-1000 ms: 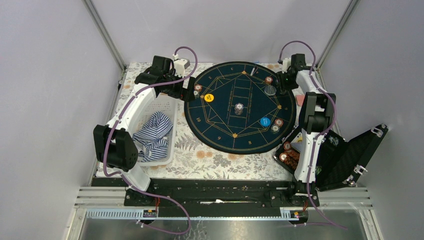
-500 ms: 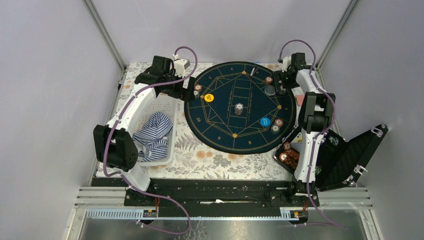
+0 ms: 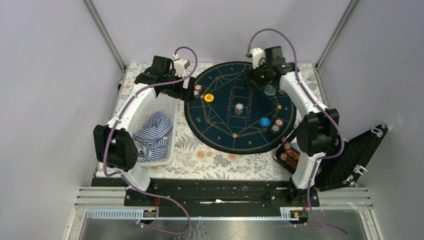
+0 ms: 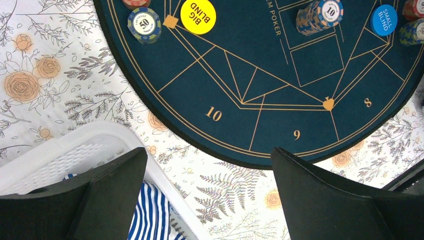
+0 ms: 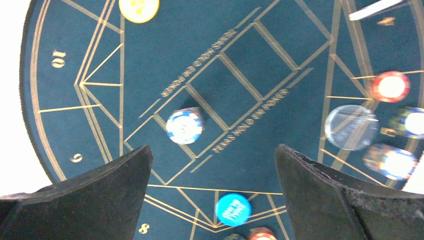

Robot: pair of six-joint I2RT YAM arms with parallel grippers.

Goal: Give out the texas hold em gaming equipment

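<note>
While left fingers [image 4: 105,200] and right fingers [image 5: 85,200] gape empty, a round mat [image 3: 225,125] tops floral tablecloth [image 3: 215,160] — grey walls [image 3: 50,75].

— What colours are on your mat [image 3: 239,107]?
— Yours is dark blue with gold lines. You have a yellow disc [image 4: 198,16], a blue disc [image 4: 384,19] and a blue-and-white stack [image 5: 184,126].
— And beside it?
— Your tablecloth [image 4: 60,85] is white with orange roses and grey ferns; basket [image 4: 75,145] white; cloth [image 4: 150,215] blue-and-white striped.
</note>
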